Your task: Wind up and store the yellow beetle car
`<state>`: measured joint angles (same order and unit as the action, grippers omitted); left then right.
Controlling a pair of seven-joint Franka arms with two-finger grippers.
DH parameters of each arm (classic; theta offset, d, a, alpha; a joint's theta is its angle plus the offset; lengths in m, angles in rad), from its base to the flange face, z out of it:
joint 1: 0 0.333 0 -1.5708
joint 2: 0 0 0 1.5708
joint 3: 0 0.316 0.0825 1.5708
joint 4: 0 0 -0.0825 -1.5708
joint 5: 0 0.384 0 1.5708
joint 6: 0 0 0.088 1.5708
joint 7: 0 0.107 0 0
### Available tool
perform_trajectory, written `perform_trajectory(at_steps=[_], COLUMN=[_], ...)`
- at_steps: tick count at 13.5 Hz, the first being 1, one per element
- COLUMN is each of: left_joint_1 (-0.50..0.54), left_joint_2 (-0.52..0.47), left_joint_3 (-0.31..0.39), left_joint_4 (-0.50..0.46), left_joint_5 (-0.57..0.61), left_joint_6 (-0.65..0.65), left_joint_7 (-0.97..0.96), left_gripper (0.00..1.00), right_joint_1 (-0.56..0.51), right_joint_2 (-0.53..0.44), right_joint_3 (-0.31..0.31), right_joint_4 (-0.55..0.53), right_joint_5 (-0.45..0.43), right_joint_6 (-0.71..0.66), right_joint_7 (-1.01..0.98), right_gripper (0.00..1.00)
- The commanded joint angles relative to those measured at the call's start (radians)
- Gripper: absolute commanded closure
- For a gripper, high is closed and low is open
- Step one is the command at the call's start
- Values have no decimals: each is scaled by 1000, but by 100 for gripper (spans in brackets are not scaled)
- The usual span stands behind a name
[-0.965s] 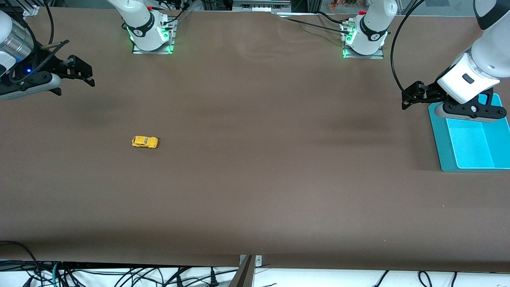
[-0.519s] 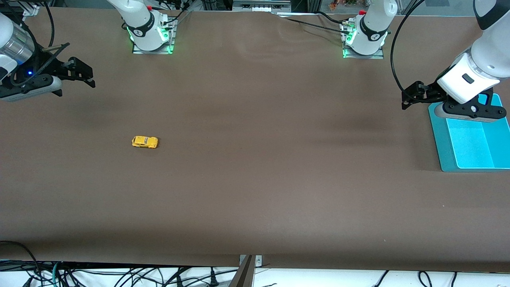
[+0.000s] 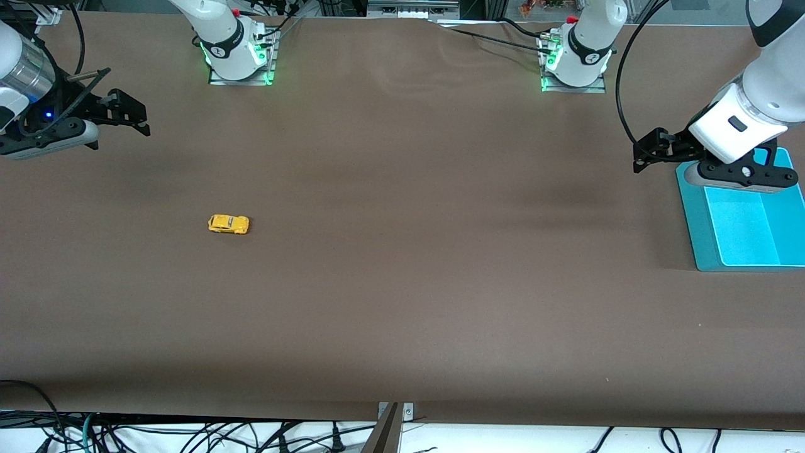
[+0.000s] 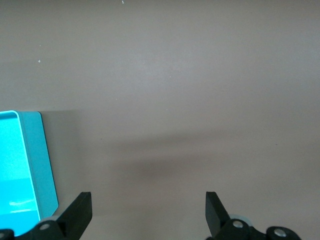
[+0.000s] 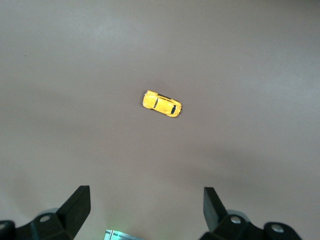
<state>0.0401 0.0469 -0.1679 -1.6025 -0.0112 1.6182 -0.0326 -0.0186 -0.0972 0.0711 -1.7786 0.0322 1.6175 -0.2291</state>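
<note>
1. The yellow beetle car (image 3: 228,224) sits on its wheels on the brown table (image 3: 402,283), alone, toward the right arm's end. Its long side faces the front camera.

2. The right gripper (image 3: 129,116) hangs in the air over the table at the right arm's end, well apart from the yellow beetle car. It touches nothing.

3. The right wrist view shows the right gripper (image 5: 145,207) with its two black fingers (image 5: 77,202) spread wide, with mostly bare table between them. The yellow beetle car (image 5: 161,104) lies ahead of the fingers in that view, clear of both tips and not between them.

4. The left gripper (image 3: 648,151) hangs over the table at the left arm's end, well apart from the yellow beetle car. It is just beside the teal tray (image 3: 695,226), at the tray's edge that lies farther from the front camera.

5. The left wrist view shows the left gripper (image 4: 147,212) with its fingers (image 4: 80,212) also spread wide and holding nothing. Bare table lies between them, and a corner of the teal tray (image 4: 42,165) shows beside one finger, apart from it.

6. The teal tray rests flat on the table, well apart from the yellow beetle car. The part of its inside that can be seen holds nothing.
</note>
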Motion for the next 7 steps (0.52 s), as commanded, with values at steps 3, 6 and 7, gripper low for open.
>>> perform_trajectory(at_steps=[3, 6, 7], left_joint_1=[0, 0, -2], left_joint_2=[-4, -5, -4], left_joint_3=[-1, -1, -1], left_joint_4=[10, 10, 10], left_joint_5=[-19, -19, -19], left_joint_6=[-12, -12, -12], left_joint_7=[10, 10, 10], left_gripper=[0, 0, 0], right_joint_1=[5, 5, 3], right_joint_2=[8, 8, 10], right_joint_3=[-16, -17, -17], right_joint_4=[38, 41, 42], right_joint_5=[-12, -21, -21], right_joint_6=[-19, -11, -11], right_joint_7=[17, 20, 19], right_gripper=[0, 0, 0])
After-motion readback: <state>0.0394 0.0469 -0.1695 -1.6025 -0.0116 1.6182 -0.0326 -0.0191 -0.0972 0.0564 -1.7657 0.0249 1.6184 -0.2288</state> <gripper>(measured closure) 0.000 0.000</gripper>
